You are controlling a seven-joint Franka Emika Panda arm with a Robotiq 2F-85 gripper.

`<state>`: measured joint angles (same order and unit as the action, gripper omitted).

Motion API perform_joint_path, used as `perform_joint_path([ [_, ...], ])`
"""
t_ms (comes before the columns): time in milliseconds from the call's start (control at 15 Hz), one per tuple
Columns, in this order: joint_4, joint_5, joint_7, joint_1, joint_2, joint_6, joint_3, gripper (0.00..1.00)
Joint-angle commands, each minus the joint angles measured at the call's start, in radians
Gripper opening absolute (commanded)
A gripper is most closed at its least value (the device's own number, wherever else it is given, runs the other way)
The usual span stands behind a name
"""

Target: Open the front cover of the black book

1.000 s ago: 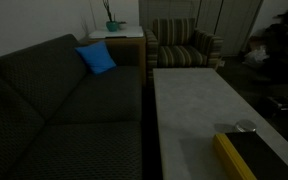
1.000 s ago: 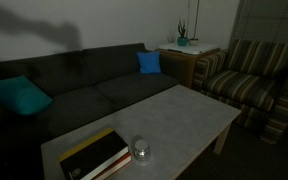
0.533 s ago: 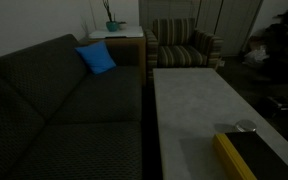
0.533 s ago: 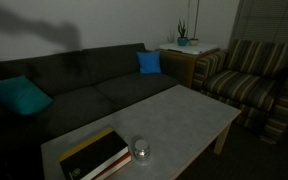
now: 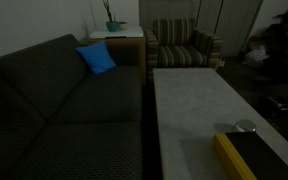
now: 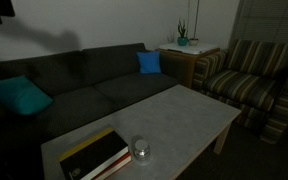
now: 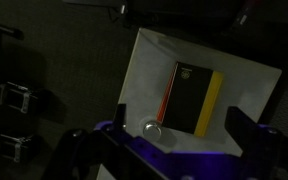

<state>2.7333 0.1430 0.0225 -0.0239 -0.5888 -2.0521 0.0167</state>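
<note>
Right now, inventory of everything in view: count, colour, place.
books: 2, stacked, black with yellow spine on top of a red-edged one, on one end of the coffee table
round object: 1, clear, on the table beside the books; type unclear
coffee table: 1, pale top, in front of the sofa
sofa: 1, dark grey, along the wall
blue cushion: 1, on the sofa
teal cushion: 1, on the sofa
armchair: 1, striped, past the table's far end
side table: 1, between sofa and armchair
potted plant: 1, teal pot, on the side table
hand: 1, open, above the books
</note>
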Motion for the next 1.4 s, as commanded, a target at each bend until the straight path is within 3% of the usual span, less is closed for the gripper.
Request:
perform_joint_path([
  [0,0.077,0.006,-0.018,0.03,0.077,-0.176,0.003,1.0],
  [67,0.046,-0.002,-0.017,0.033,0.14,-0.205,0.007,1.0],
  [133,0.061,-0.007,-0.009,0.022,0.048,-0.136,-0.007,1.0],
  [733,0.052,0.016,-0.023,0.027,0.064,-0.161,-0.024,1.0],
  [1000,0.052,0.038,-0.025,0.042,0.157,-0.27,-0.015,1.0],
  [1333,0.055,0.0,0.021,0.058,0.366,-0.507,0.041,1.0],
])
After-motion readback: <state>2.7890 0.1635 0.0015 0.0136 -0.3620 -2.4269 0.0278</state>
